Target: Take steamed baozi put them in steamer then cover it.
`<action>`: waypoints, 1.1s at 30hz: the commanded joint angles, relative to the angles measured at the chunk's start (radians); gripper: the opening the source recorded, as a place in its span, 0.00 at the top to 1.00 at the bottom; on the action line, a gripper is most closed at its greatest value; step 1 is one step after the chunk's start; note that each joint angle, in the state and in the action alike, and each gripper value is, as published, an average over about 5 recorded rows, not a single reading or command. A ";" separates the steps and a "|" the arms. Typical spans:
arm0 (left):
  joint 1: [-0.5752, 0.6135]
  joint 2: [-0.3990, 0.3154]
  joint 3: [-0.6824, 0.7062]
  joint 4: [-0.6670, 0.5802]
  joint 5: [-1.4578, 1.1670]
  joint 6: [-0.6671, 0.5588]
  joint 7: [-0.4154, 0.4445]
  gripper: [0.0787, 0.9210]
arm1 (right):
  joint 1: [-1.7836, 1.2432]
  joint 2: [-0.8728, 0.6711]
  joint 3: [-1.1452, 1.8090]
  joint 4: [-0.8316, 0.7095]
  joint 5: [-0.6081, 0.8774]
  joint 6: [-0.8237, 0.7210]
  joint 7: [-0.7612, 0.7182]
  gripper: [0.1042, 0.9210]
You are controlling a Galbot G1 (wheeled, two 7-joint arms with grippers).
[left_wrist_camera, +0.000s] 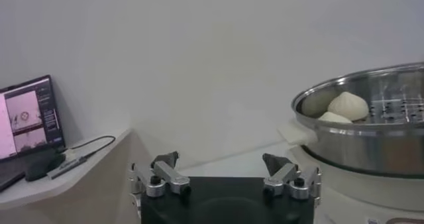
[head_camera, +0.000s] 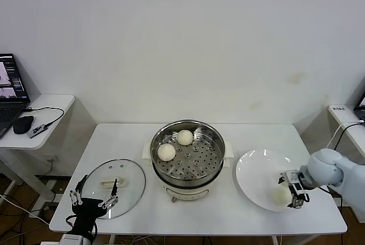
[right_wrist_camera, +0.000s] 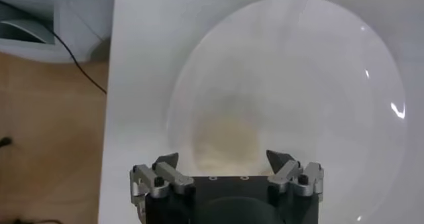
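The steamer (head_camera: 212, 172) stands mid-table, uncovered, with two steamed baozi (head_camera: 184, 137) (head_camera: 166, 151) on its perforated tray. Another baozi (head_camera: 279, 195) lies on the white plate (head_camera: 256, 168) to the right. My right gripper (head_camera: 296, 193) is low over the plate, open. In the right wrist view this baozi (right_wrist_camera: 222, 139) sits just ahead of the right gripper (right_wrist_camera: 222, 158), between its spread fingers. The cover (head_camera: 126, 172) lies flat on the table left of the steamer. My left gripper (head_camera: 94, 201) waits open near the cover's front edge, holding nothing. The left wrist view shows the left gripper (left_wrist_camera: 220, 159) and the steamer (left_wrist_camera: 371, 142).
A side table at the far left carries a laptop (head_camera: 11, 94), a mouse (head_camera: 23, 124) and a cable. Another small table (head_camera: 345, 117) stands at the far right. The plate lies close to the table's front right edge.
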 commanded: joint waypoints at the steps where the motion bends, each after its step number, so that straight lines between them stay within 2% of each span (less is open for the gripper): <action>1: -0.003 0.000 0.000 0.006 0.001 -0.001 0.000 0.12 | -0.045 0.055 0.037 -0.066 -0.021 -0.005 0.010 0.12; 6: -0.004 -0.002 0.000 0.007 0.000 -0.001 0.000 0.12 | -0.044 0.065 0.037 -0.084 -0.030 -0.007 0.007 0.15; 17: -0.005 -0.003 0.000 0.005 0.000 0.000 -0.001 0.12 | -0.020 0.065 0.030 -0.083 -0.021 -0.012 -0.009 0.30; 33: -0.013 0.007 0.000 -0.004 -0.011 -0.001 -0.002 0.12 | 0.429 0.001 -0.153 0.012 0.183 -0.033 -0.075 0.36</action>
